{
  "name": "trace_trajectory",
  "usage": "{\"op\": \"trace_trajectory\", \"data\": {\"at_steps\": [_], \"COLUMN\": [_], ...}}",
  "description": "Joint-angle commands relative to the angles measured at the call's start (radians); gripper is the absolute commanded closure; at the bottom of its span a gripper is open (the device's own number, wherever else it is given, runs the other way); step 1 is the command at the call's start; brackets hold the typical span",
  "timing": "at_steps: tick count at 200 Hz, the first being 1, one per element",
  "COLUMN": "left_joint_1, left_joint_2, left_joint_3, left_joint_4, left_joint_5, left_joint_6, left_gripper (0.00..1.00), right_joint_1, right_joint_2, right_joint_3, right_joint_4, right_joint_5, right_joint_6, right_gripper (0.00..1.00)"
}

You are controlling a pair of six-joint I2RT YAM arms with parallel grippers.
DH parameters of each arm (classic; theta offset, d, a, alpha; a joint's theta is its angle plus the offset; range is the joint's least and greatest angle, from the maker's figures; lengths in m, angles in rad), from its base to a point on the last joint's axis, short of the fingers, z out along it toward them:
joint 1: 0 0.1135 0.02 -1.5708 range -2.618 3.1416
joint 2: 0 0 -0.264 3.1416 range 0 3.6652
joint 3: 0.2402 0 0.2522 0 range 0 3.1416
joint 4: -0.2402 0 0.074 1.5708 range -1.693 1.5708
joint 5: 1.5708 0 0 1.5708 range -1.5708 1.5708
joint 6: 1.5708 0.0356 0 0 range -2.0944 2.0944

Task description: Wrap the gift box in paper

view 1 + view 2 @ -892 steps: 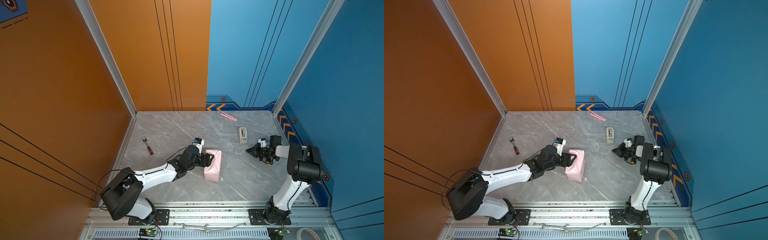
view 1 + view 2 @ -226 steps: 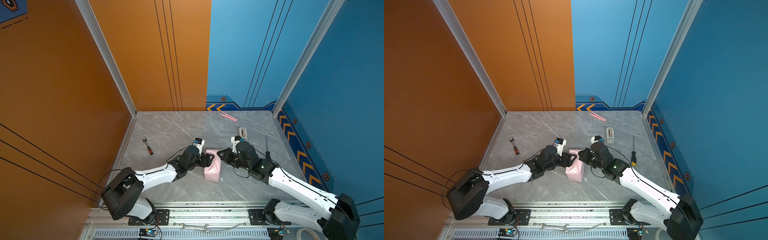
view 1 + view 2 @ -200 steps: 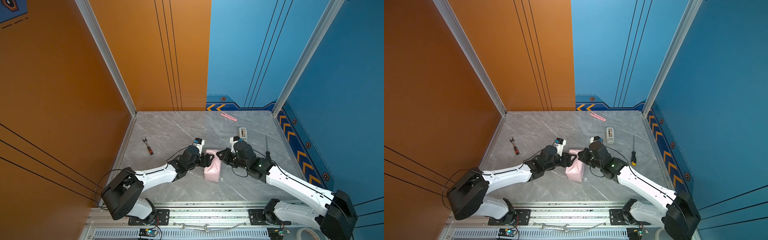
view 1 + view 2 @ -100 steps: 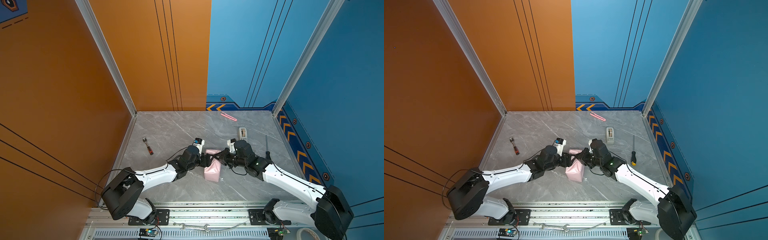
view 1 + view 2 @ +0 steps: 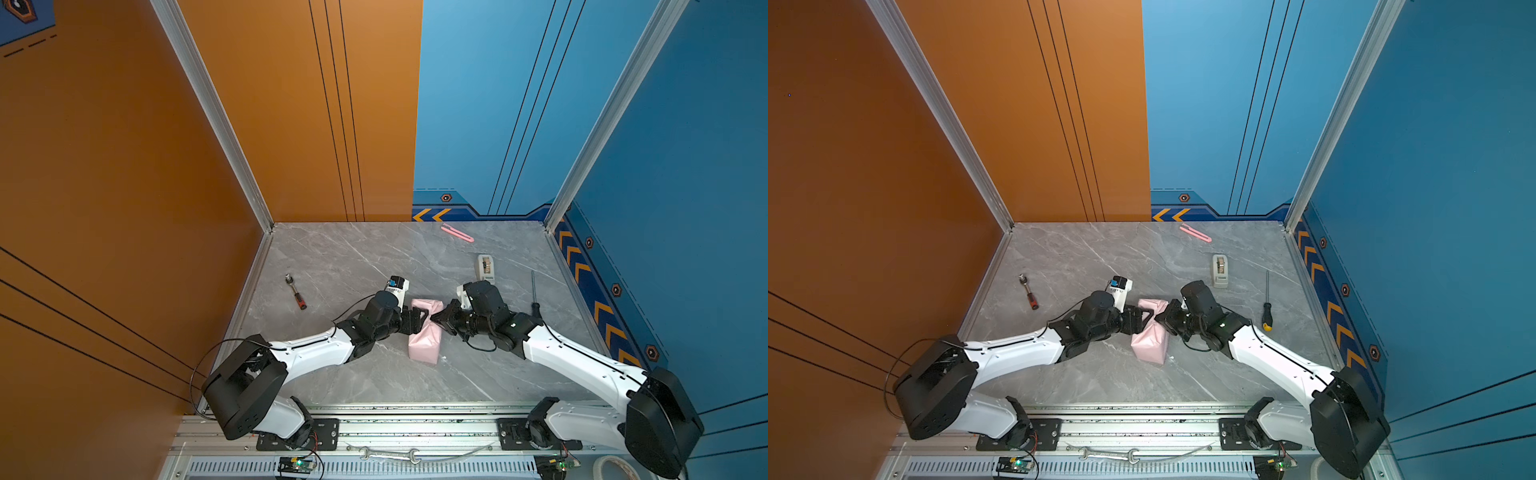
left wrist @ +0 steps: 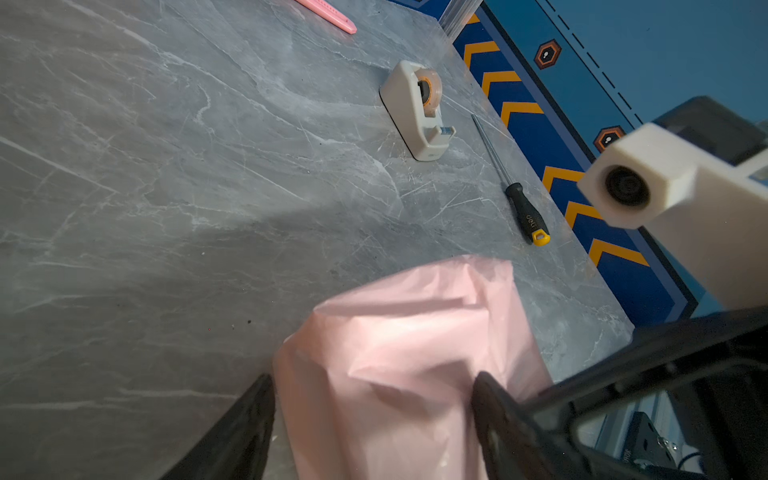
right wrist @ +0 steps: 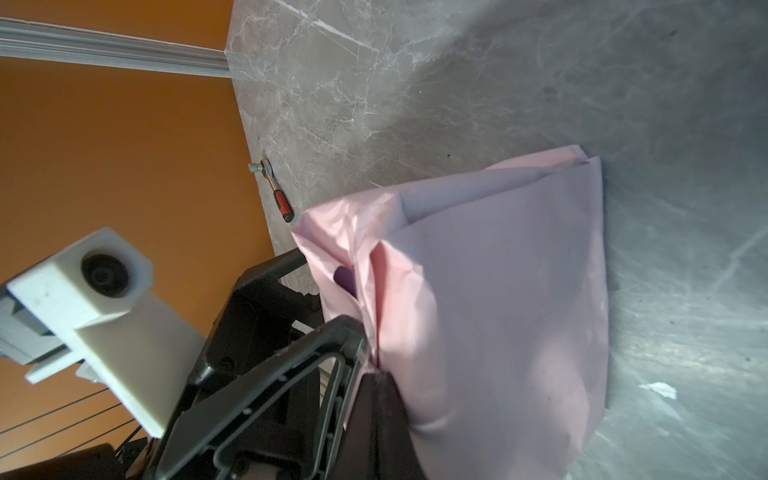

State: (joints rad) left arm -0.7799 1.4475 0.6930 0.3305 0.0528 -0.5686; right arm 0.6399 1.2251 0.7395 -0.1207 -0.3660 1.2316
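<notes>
Left end effector (image 5: 417,322) straddles the pink paper (image 5: 424,345) parcel, its fingers (image 6: 249,419) spread wide and set against both sides of the bundle. Right end effector (image 5: 436,320) comes in from the opposite side, tips pressed together, pinching a crumpled fold of paper at the parcel's upper end, clear in the right wrist view (image 7: 374,370). The parcel lies on the grey bench (image 5: 353,257), lower middle in both top views; the gift box is hidden under the wrap. Tape dispenser (image 5: 485,267) and screwdriver (image 5: 535,295) sit apart, up and right of it.
</notes>
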Motion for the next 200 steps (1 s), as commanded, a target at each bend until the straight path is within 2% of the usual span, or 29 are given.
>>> {"op": "trace_trajectory", "data": {"at_steps": [1, 50, 69, 71, 76, 121, 146, 190, 193, 200], "left_joint_1": [0.011, 0.041, 0.047, 0.047, 0.048, 0.036, 0.029, 0.023, 0.022, 0.020], "left_joint_2": [0.018, -0.057, -0.096, -0.098, -0.105, -0.078, -0.040, 0.012, 0.015, 0.020], "left_joint_3": [-0.035, -0.056, -0.082, -0.085, -0.092, -0.112, -0.099, -0.083, -0.085, -0.088], "left_joint_4": [-0.140, -0.095, -0.046, -0.040, -0.026, 0.055, 0.043, -0.122, -0.127, -0.138], "left_joint_5": [-0.038, 0.029, 0.078, 0.084, 0.098, 0.203, 0.189, 0.088, 0.086, 0.078], "left_joint_6": [0.022, -0.009, -0.008, -0.009, -0.010, -0.001, 0.003, 0.044, 0.047, 0.049], "left_gripper": [0.25, 0.15, 0.15, 0.11, 0.10, 0.09, 0.10, 0.13, 0.17, 0.17], "right_joint_1": [-0.006, -0.019, -0.022, -0.022, -0.022, -0.019, -0.019, -0.020, -0.019, -0.017], "right_joint_2": [0.024, 0.028, 0.029, 0.029, 0.029, 0.033, 0.028, -0.008, -0.012, -0.025], "right_joint_3": [0.006, 0.003, 0.003, 0.003, 0.002, 0.001, 0.004, 0.064, 0.072, 0.088], "right_joint_4": [-0.046, -0.092, -0.091, -0.092, -0.089, -0.088, -0.095, -0.117, -0.118, -0.120], "right_joint_5": [-0.011, -0.004, -0.004, -0.004, -0.004, -0.004, 0.002, 0.015, 0.016, 0.018], "right_joint_6": [-0.026, -0.049, -0.052, -0.052, -0.052, -0.054, -0.057, -0.097, -0.100, -0.111], "right_gripper": [1.00, 1.00, 1.00, 1.00, 1.00, 1.00, 1.00, 1.00, 1.00, 1.00]}}
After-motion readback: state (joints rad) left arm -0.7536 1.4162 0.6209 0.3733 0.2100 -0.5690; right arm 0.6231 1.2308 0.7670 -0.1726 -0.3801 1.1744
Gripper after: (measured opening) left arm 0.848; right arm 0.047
